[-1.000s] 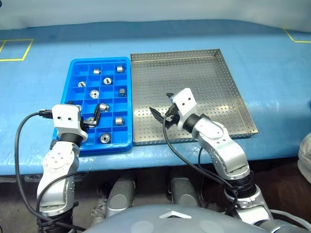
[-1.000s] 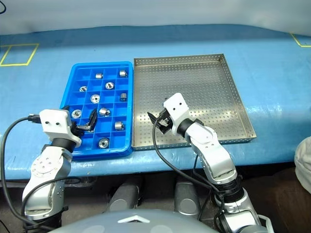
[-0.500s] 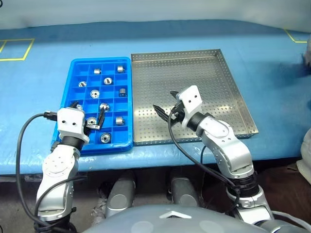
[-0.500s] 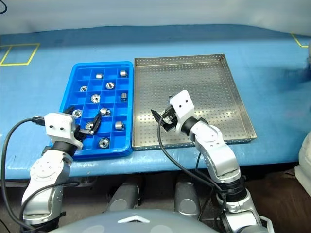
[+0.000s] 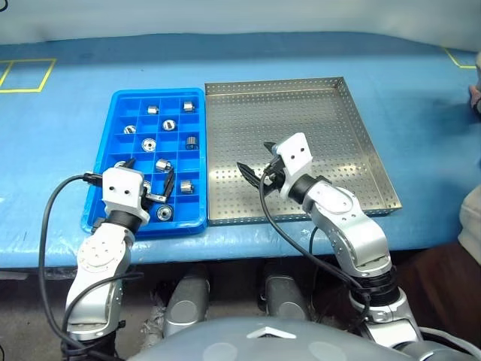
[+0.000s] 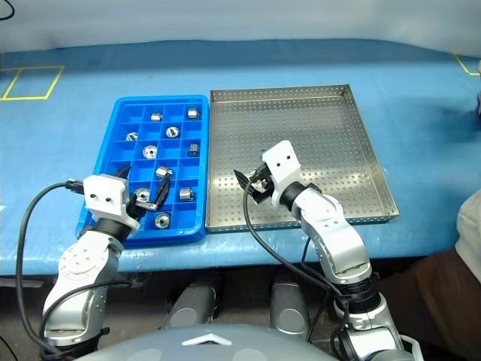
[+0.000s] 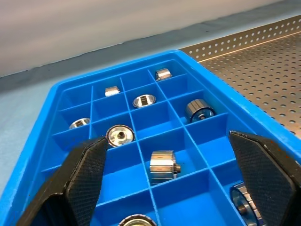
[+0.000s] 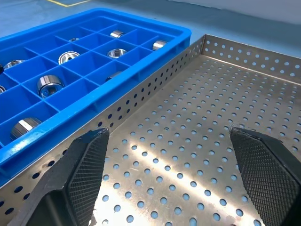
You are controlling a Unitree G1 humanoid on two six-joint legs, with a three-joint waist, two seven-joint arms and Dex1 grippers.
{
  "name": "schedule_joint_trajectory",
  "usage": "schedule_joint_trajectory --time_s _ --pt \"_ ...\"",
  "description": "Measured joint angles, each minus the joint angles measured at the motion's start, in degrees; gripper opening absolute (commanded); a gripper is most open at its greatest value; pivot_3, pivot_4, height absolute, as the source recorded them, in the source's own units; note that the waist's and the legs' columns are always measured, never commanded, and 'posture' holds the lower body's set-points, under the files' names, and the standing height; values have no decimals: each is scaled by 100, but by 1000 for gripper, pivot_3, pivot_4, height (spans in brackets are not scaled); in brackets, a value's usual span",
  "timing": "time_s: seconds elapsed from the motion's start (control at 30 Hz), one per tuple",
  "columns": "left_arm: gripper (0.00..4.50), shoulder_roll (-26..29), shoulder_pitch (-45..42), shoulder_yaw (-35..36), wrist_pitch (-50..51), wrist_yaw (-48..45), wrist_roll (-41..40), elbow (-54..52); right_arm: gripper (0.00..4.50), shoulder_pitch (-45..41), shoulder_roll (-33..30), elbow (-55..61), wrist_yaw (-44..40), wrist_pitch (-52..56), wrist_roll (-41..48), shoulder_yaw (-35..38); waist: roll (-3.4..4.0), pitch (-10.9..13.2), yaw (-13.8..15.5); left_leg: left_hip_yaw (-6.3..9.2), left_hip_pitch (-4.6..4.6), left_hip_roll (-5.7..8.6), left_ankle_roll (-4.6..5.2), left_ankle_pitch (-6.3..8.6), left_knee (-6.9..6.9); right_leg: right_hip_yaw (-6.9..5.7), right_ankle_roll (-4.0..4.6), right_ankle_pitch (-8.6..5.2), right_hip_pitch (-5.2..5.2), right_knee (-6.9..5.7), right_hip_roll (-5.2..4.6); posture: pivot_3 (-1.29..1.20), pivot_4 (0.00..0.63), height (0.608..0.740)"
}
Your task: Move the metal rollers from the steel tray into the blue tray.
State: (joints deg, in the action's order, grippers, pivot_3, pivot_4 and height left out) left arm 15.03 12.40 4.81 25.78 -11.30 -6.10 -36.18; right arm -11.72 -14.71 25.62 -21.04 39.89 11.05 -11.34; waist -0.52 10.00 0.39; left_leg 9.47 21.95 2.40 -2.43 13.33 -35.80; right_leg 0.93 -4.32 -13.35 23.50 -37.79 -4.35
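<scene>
steel tray (image 5: 316,128): bare. metal rollers (image 5: 163,165): all in blue tray (image 5: 105,162). left gripper (image 5: 146,183), right gripper (image 5: 257,168): fingers wide, empty. risk: left fingers dipping could knock a seated roller.

I'm looking at two silver-grey jointed arms, each capped by a boxy white wrist housing. A looping black cable trails from both. The left pincer (image 5: 146,180) and right pincer (image 5: 255,162) carry black fingers (image 7: 84,174) with cross-hatched pads.
</scene>
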Motion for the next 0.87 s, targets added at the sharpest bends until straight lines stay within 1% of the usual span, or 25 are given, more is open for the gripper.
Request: schedule_joint_trajectory --time_s 0.13,0.33,0.87 --pt "4500 -29 -78 22 256 -87 -302 0 4317 21 117 7 36 282 157 69 0 0 1 0 0 0 0 0 0 0 0 0 0 0 0 105 150 740" --pt "4500 -28 -151 44 418 -124 -519 -21 4317 19 98 7 109 315 154 65 0 0 -3 0 0 0 0 0 0 0 0 0 0 0 0 105 150 740" --pt "4500 86 -140 85 416 -84 -527 -26 4317 14 89 7 88 265 150 -14 0 0 27 0 0 0 0 0 0 0 0 0 0 0 0 124 150 740"
